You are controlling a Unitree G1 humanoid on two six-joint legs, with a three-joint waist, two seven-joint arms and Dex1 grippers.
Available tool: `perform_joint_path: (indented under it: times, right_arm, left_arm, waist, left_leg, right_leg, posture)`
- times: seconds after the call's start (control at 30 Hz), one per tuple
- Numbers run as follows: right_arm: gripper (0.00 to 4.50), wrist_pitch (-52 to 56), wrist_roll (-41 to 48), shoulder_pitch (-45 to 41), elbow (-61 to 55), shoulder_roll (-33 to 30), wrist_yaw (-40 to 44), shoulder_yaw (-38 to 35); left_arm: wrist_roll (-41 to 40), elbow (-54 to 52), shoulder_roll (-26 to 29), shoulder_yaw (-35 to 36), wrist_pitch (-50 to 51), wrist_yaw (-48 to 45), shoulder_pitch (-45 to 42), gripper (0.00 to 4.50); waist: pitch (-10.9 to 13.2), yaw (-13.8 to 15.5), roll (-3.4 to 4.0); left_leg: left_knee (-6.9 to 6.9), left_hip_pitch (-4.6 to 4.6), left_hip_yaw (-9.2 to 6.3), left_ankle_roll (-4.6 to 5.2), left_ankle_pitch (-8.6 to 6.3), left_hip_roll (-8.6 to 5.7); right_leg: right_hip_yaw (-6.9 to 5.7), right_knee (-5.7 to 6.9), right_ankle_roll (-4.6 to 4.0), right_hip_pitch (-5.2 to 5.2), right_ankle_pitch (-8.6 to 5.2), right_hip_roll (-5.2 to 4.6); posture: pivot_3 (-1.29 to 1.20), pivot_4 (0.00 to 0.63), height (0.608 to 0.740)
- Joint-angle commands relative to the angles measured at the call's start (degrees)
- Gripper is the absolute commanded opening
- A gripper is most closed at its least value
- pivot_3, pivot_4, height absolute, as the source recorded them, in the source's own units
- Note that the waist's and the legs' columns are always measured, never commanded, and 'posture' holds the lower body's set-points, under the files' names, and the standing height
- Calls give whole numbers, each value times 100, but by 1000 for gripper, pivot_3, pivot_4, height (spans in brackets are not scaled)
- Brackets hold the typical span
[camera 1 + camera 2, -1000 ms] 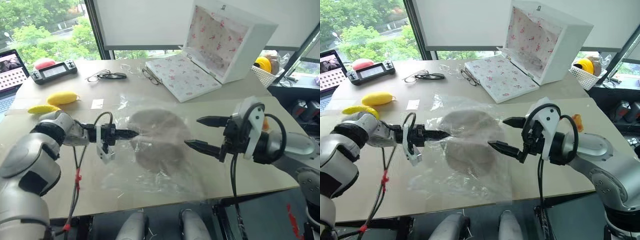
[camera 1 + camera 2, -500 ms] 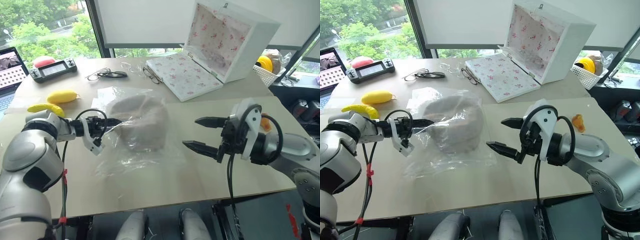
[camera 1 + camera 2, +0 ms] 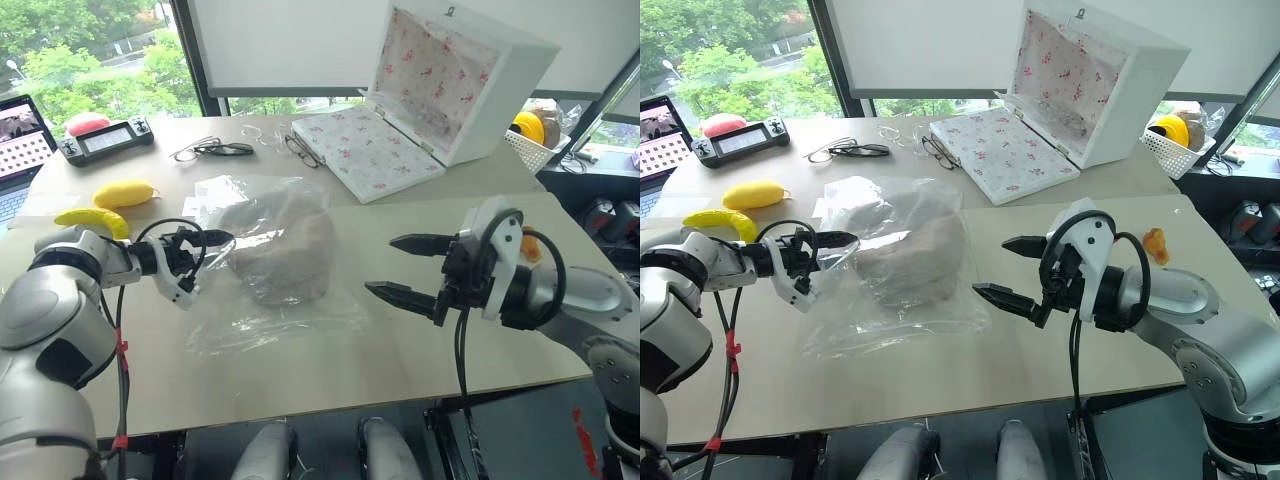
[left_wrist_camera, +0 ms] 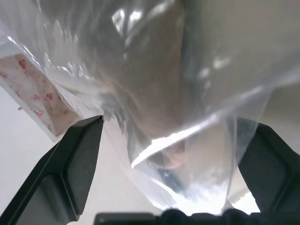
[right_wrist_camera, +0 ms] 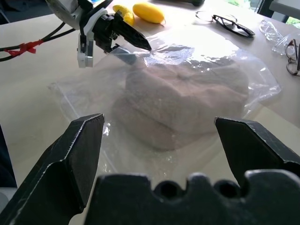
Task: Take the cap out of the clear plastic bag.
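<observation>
Left gripper (image 4: 164, 140) agape around clear plastic bag (image 3: 262, 290)

Cap (image 3: 283, 250) inside clear plastic bag (image 3: 262, 320), bag flat on table (image 3: 330, 372) just left of centre. Left pincer (image 3: 205, 247) at bag's 9 o'clock edge, film between its spread fingers. Right pincer (image 3: 402, 268) at 3 o'clock of bag, apart from it. Open box (image 3: 430, 95) at 1 o'clock, behind. Glasses (image 3: 225, 151) at 11 o'clock, far side. Handheld controller (image 3: 105, 140) further out at 10 o'clock. Banana (image 3: 90, 217) behind left pincer, near table's left edge. Laptop (image 3: 22, 150) at far left.
</observation>
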Motion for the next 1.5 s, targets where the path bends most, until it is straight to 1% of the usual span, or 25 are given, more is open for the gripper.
perform_joint_path:
  times: [0.03,0.23,0.3,0.33,0.4,0.47,0.53,0.57,0.63,0.7,0.77,0.9,0.93,1.03,1.07,1.17,1.23,1.27,1.33,1.37,1.43,1.5]
  right_arm:
    - [4500,-167,12,-60,-114,31,-9,-110]
    - [4500,-176,12,-105,-45,76,11,-103]
    - [4500,-168,22,-114,-44,97,-4,-105]
    - [4500,-164,24,-107,-49,112,-15,-108]
    - [4500,-159,14,-90,-59,136,-34,-107]
    - [4500,-154,34,-101,-35,187,-80,-130]
    - [4500,-146,46,-149,19,241,-129,-164]
    - [4500,-146,57,-179,56,290,-168,-184]
    - [4500,-146,40,-240,119,353,-233,-173]
    - [4500,-136,6,-286,158,395,-292,-142]
    - [4500,-123,12,-326,186,451,-348,-139]
    - [4500,-92,-15,-356,213,520,-518,-170]
    - [4500,-93,-12,-344,217,556,-592,-197]
    - [4500,-104,-6,-250,210,661,-810,-281]
    - [4500,-110,-6,-208,196,702,-875,-302]
    - [4500,-138,-30,-99,180,824,-1068,-358]
    - [4500,-174,-52,-51,206,885,-1149,-403]
    - [4500,-187,-65,-27,221,896,-1170,-431]
    - [4500,-198,-81,25,259,885,-1177,-507]
    - [4500,-197,-83,43,266,879,-1171,-532]
    - [4500,-208,-113,116,316,815,-1086,-624]
    - [4500,-218,-152,173,385,748,-1000,-689]
  left_arm:
    - [-584,59,329,478,151,-361,236,4461]
    - [-1793,36,648,1553,199,-1336,895,4461]
    - [-2755,93,626,2392,164,-2099,1249,4461]
    - [-3357,108,555,2925,189,-2547,1415,4461]
    - [-4454,80,352,3913,472,-3402,1654,4461]
    - [-5622,-33,17,4978,1089,-4137,1811,4461]
    - [-6438,-241,-318,5740,1597,-4609,1892,4461]
    - [-6852,-396,-628,6091,1886,-4847,1870,4461]
    - [-7441,-764,-1121,6551,2237,-5225,1831,4461]
    - [-7754,-1209,-1473,6764,2595,-5489,1751,4461]
    - [-8116,-1553,-1707,7015,3028,-5718,1652,4461]
    - [-8786,-2431,-1866,7308,3785,-6741,1625,4461]
    - [-9093,-2724,-1904,7441,4065,-7035,1603,4461]
    - [-10221,-4020,-1968,7712,5343,-8197,1670,4461]
    - [-10594,-4579,-1909,7695,5949,-8566,1770,4461]
    - [-11566,-5967,-1555,7576,7610,-9583,2125,4461]
    - [-12093,-6703,-1030,7441,8472,-10532,2473,4461]
    - [-12228,-6993,-755,7366,8707,-10978,2672,4461]
    - [-12274,-7331,-249,7250,8949,-11612,3099,4461]
    - [-12266,-7423,-131,7229,8997,-11730,3217,4461]
    - [-12208,-7908,311,7121,9016,-12267,3788,4461]
    - [-12113,-8284,665,7050,8932,-12673,4204,4461]
  waist:
    - [0,-24,0]
    - [0,-42,0]
    - [0,-47,1]
    - [0,-55,1]
    - [0,-59,1]
    - [-1,-44,1]
    - [-1,-46,0]
    - [-1,-52,0]
    - [-2,-41,0]
    - [-3,-25,-3]
    - [-4,-39,-5]
    - [-4,-159,-5]
    - [-4,-178,-5]
    - [-4,-177,-5]
    - [-4,-172,-5]
    - [-4,-183,-4]
    - [-3,-254,-3]
    - [-3,-282,-2]
    - [-2,-316,2]
    - [0,-316,7]
    - [0,-296,15]
    - [1,-272,16]
  left_leg:
    - [0,0,0,0,0,0]
    - [0,2,-3,0,0,3]
    - [0,4,-6,0,0,4]
    - [0,6,-7,0,0,5]
    - [-1,7,-19,0,0,8]
    - [1,8,-29,0,0,10]
    - [6,13,-29,0,0,10]
    - [6,14,-31,0,0,11]
    - [6,23,-29,1,-1,8]
    - [7,25,-30,1,-1,5]
    - [7,24,-30,1,-1,6]
    - [6,17,-22,2,-2,7]
    - [5,18,-21,2,-2,8]
    - [5,26,-21,2,-2,16]
    - [5,26,-21,2,-2,16]
    - [4,25,-23,4,-3,17]
    - [3,26,-21,5,-4,15]
    - [1,28,-21,5,-4,17]
    - [-10,45,-13,5,-4,18]
    - [-14,57,-7,3,-5,19]
    - [-21,85,1,2,-6,27]
    - [-22,87,14,2,-7,48]
  right_leg:
    - [0,1,0,-1,0,0]
    - [0,1,-2,-2,1,0]
    - [-1,1,-2,-1,1,0]
    - [0,1,-3,-4,1,-1]
    - [-1,1,-6,-6,4,-1]
    - [-2,0,-10,-8,6,-4]
    - [-4,0,-10,-5,6,-5]
    - [-4,-1,-10,-4,6,-5]
    - [-3,0,-12,4,8,-9]
    - [-4,-1,-15,8,10,-11]
    - [-4,0,-22,7,15,-10]
    - [-3,1,-34,-5,35,-2]
    - [-1,1,-35,-5,36,-3]
    - [2,0,-35,-3,36,-3]
    - [2,0,-35,-2,36,-3]
    - [3,1,-35,-2,36,-3]
    - [8,4,-35,-5,36,-2]
    - [10,5,-35,-6,36,0]
    - [18,3,-36,-5,36,3]
    - [20,0,-38,-3,35,3]
    - [22,-6,-44,15,27,4]
    - [22,-7,-46,17,25,13]
  posture:
    - [0,150,740]
    - [0,150,740]
    - [0,150,740]
    - [0,150,740]
    - [0,150,740]
    - [0,150,740]
    - [0,150,740]
    - [0,150,740]
    - [0,150,740]
    - [0,150,740]
    - [0,150,740]
    - [0,150,740]
    - [0,150,740]
    - [0,150,740]
    - [0,150,740]
    - [0,150,740]
    - [0,150,740]
    - [0,150,740]
    - [0,150,740]
    - [0,150,740]
    - [0,150,740]
    - [0,150,740]
